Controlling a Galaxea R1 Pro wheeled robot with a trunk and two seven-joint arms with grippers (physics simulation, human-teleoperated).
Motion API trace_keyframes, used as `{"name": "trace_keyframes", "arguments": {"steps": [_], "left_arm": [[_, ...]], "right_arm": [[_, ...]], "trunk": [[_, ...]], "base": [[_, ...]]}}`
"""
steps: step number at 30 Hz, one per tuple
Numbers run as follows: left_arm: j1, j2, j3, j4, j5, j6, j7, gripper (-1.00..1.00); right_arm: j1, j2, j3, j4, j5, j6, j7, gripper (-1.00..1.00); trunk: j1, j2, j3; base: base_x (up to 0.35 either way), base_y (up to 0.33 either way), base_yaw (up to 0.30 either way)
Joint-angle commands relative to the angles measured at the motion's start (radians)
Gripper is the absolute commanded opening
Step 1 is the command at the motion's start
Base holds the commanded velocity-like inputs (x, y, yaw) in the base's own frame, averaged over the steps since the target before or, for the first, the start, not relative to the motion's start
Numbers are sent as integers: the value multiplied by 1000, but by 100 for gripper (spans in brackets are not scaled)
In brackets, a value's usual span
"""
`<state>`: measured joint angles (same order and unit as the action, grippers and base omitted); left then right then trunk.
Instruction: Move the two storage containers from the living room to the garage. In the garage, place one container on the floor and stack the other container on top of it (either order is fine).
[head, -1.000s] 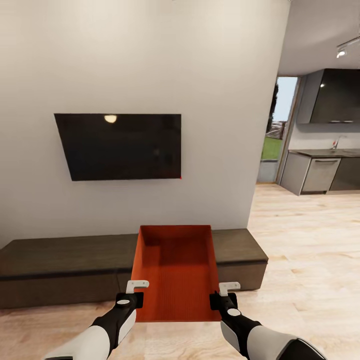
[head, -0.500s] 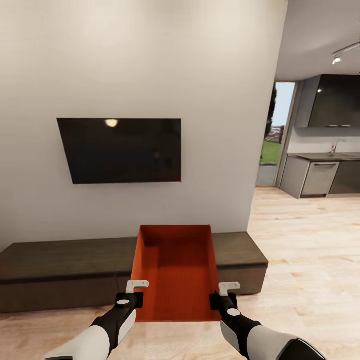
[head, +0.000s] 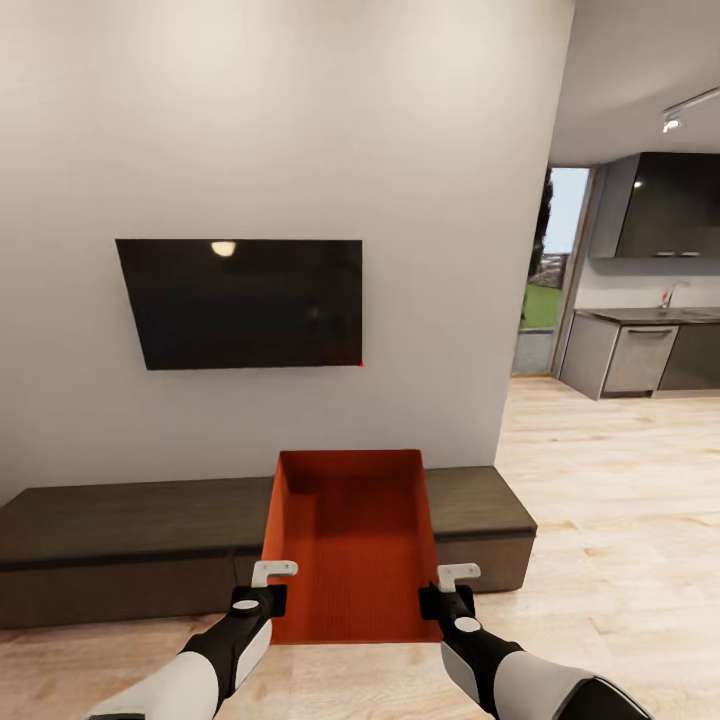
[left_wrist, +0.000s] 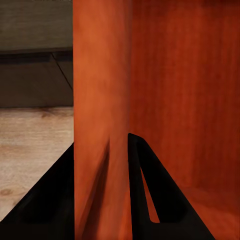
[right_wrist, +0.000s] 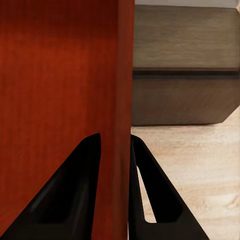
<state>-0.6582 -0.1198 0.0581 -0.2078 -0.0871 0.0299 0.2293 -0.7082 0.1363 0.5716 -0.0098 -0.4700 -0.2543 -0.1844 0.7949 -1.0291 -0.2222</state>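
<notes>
Storage container (head: 350, 540), nothing inside, held by left gripper (head: 272, 573) and right gripper (head: 456, 577) clamping its side walls.

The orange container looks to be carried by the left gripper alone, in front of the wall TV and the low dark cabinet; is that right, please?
Not quite: both grippers hold the orange container. The head view shows the left gripper and right gripper on opposite walls, and each wrist view shows fingers straddling a wall. It is in front of the wall TV and low dark cabinet.

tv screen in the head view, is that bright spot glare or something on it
Head view: the spot on the TV looks like a reflected ceiling light; a red speck sits at its lower right corner. Wrist views: the storage container wall is close and soft-edged, with dark finger silhouettes.
</notes>
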Motion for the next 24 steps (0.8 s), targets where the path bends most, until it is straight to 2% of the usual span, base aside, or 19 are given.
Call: {"name": "trace_keyframes", "arguments": {"steps": [1, 7, 10, 17, 24], "left_arm": [[-1, -2, 12, -5, -15, 2, 2, -100], [0, -3, -12, -6, 9, 5, 2, -100], [0, -3, -12, -7, 10, 5, 2, -100], [0, -4, -6, -7, 5, 5, 2, -100], [0, -4, 3, -7, -4, 5, 2, -100]], "right_arm": [[0, 6, 3, 4, -14, -2, -3, -100], [0, 1, -3, 4, -10, -2, -4, -100], [0, -1, -15, 4, 17, -2, -4, -100], [0, -1, -107, 4, 112, -2, -5, -100], [0, -2, -225, 4, 231, -2, -3, -100]], "trunk": [[0, -1, -1], [0, -1, -1], [0, -1, -1], [0, -1, -1], [0, -1, 2]], "base": [[0, 0, 0], [0, 0, 0], [0, 0, 0], [0, 0, 0], [0, 0, -46]]}}
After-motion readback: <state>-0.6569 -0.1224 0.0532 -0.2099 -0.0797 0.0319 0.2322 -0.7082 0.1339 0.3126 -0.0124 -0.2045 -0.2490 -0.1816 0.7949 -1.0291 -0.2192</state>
